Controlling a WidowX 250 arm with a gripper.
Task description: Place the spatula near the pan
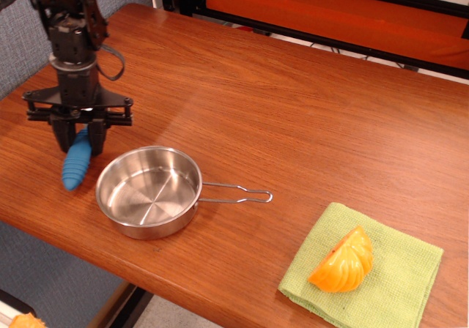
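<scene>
The spatula [75, 164] shows as a ribbed blue handle hanging down from my gripper [79, 139]; its metal head is hidden between the fingers. The gripper is shut on the top of the handle, at the left of the table. The handle's lower end is at or just above the wood, just left of the pan [149, 192]. The pan is a round shiny steel pan with a thin wire handle [238, 193] pointing right.
A green cloth [366, 273] with an orange wedge-shaped object [343, 261] on it lies at the front right. The table's front edge [44, 229] runs close below the pan. A grey partition stands at the far left.
</scene>
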